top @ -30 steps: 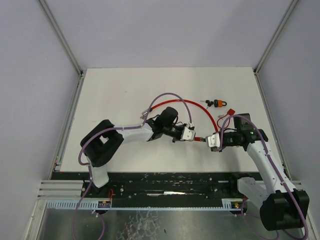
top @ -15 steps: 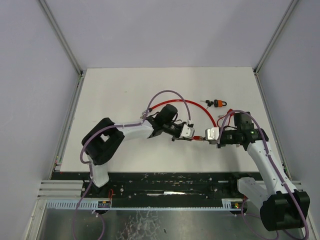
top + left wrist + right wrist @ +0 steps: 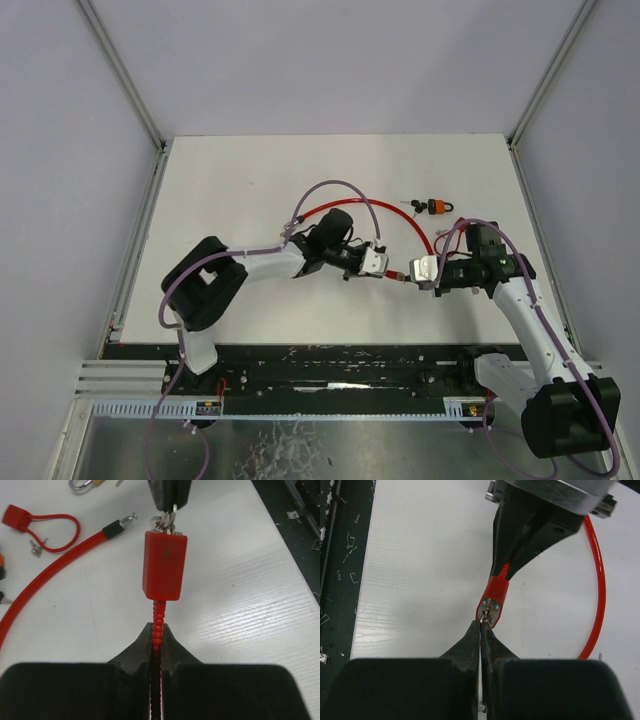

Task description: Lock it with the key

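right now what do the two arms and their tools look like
The left arm and right arm have white links, black joints and a looping lilac cable. The left tool and right tool have black tapered fingers.

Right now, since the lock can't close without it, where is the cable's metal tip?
In the left wrist view, the cable's metal tip lies loose just up-left of the red lock body, beside it and not inserted.

White table (image 3: 250,180) bears red cable (image 3: 50,570) and orange padlock (image 3: 437,207).
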Tool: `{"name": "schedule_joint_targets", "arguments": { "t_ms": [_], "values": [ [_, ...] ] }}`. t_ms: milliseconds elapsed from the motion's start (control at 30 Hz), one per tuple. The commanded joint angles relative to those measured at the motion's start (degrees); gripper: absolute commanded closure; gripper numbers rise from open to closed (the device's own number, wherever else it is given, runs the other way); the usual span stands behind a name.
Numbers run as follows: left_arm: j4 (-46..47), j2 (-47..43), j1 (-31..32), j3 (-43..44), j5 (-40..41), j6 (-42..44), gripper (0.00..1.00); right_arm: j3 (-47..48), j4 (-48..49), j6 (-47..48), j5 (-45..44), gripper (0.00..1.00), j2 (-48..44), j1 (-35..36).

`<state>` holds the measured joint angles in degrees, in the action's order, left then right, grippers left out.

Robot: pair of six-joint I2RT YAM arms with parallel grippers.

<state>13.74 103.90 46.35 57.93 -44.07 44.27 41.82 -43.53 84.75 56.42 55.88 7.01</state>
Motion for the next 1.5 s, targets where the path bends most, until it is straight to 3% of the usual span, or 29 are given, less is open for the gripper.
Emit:
{"name": "schedule_joint_targets", "arguments": {
  "t_ms": [0,100,300,433,667,1133,1267,1367,1467],
  "values": [
    [-16.9,5.8,0.3,9.5,-8.1,4.5,1.00,-0.9,-0.2,-0.1,2.3,1.00,-0.6,0.9],
    [-13.3,5.9,2.5,8.6,-1.0,2.9,1.00,-0.7,0.9,-2.0,1.4,1.00,0.8,1.0],
    [0.8,1.6,2.6,1.0,4.3,-0.7,1.00,-1.1,6.4,-9.7,-2.7,1.00,0.3,1.0],
    [5.4,-0.3,2.7,-1.8,5.5,-1.6,1.00,-0.8,6.8,-10.9,-2.8,0.92,2.1,0.9],
    [4.3,0.1,2.6,-1.2,5.5,-1.3,1.00,-2.1,6.8,-9.1,-0.1,0.76,2.7,0.9],
    [5.2,-0.2,2.6,-1.5,4.2,-1.9,1.00,-3.0,7.7,-8.6,0.3,0.81,4.8,1.0],
    [5.2,-0.1,2.5,-1.5,3.8,-2.0,1.00,-3.3,8.4,-8.5,0.0,0.86,4.8,0.9],
    [4.7,0.0,2.5,-1.1,3.3,-2.0,1.00,-3.2,8.2,-7.9,0.3,0.98,4.6,1.0],
    [4.0,0.3,2.6,-0.8,3.4,-1.7,1.00,-2.3,6.5,-7.0,0.3,1.00,3.9,1.0]
  ]
}}
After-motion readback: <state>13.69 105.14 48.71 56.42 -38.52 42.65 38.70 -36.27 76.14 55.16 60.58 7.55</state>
